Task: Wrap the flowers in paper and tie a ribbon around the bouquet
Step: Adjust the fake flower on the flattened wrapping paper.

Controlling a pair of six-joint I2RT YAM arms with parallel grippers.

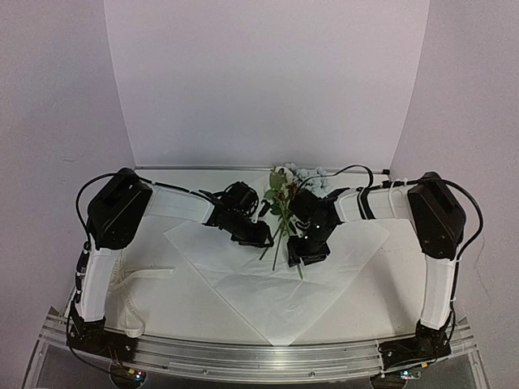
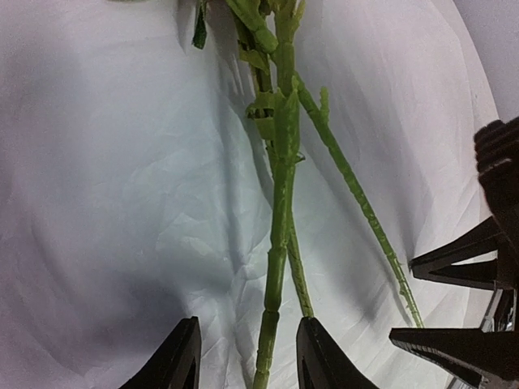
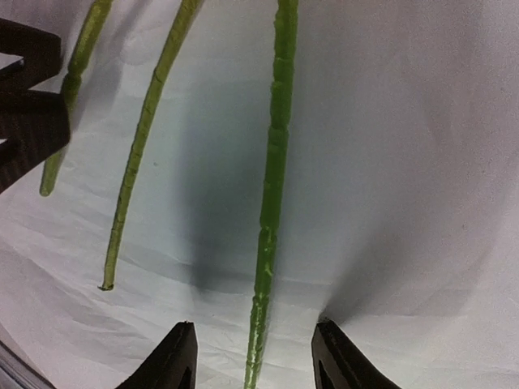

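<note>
Well, looks fiddly. Got the flowers (image 1: 284, 194) lying across the middle of the paper (image 1: 276, 300) on the table (image 1: 178, 312). Got left hand (image 2: 246, 361) and right hand (image 3: 253, 356) both part open, each straddling a bare stem (image 2: 276, 243), clamping nothing. Guessing light, bendy stuff (snappable too, probably), so better to pinch low on stalks, gently.

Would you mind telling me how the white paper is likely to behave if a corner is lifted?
The paper looks thin and creased, so it would probably drape limply. Pushed, it may bunch or slide, and the flowers lying on it could shift.
</note>
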